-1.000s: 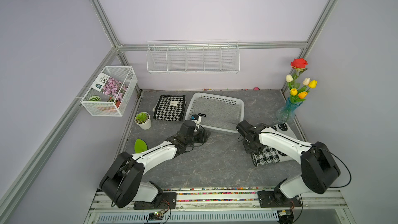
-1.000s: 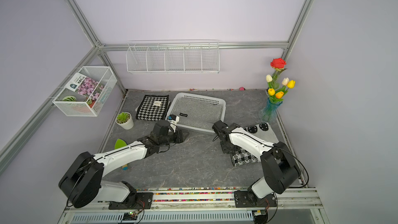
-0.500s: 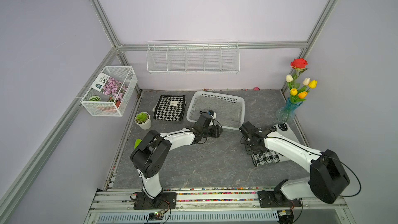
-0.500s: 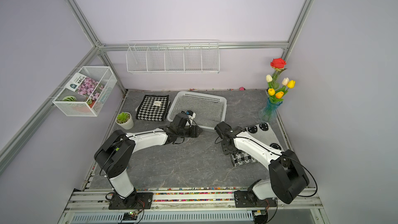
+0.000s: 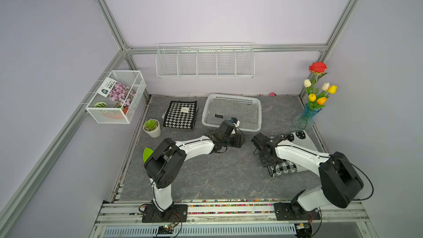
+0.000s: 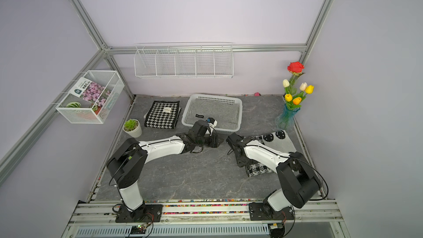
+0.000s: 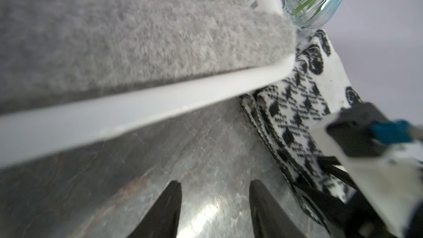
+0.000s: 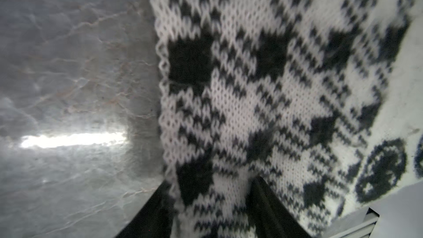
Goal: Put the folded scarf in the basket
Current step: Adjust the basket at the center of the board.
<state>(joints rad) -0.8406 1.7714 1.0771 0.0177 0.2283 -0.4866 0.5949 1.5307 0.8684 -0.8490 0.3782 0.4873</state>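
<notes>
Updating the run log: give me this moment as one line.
gray scarf: in basket | left gripper: open, empty, near basket rim | right gripper: over knit scarf, grip unclear

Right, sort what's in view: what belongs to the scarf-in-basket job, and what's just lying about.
Job: basket, grey scarf inside it, knitted black-and-white scarf, right claw over it.
Lying about: houndstooth cloth, potted plant, flower vase, wire rack, mesh box.

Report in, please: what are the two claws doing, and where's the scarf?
Left gripper open, empty, just outside basket near rim. Right gripper astride patterned scarf edge, grip unclear. Grey scarf already in basket. Nothing blocking.
</notes>
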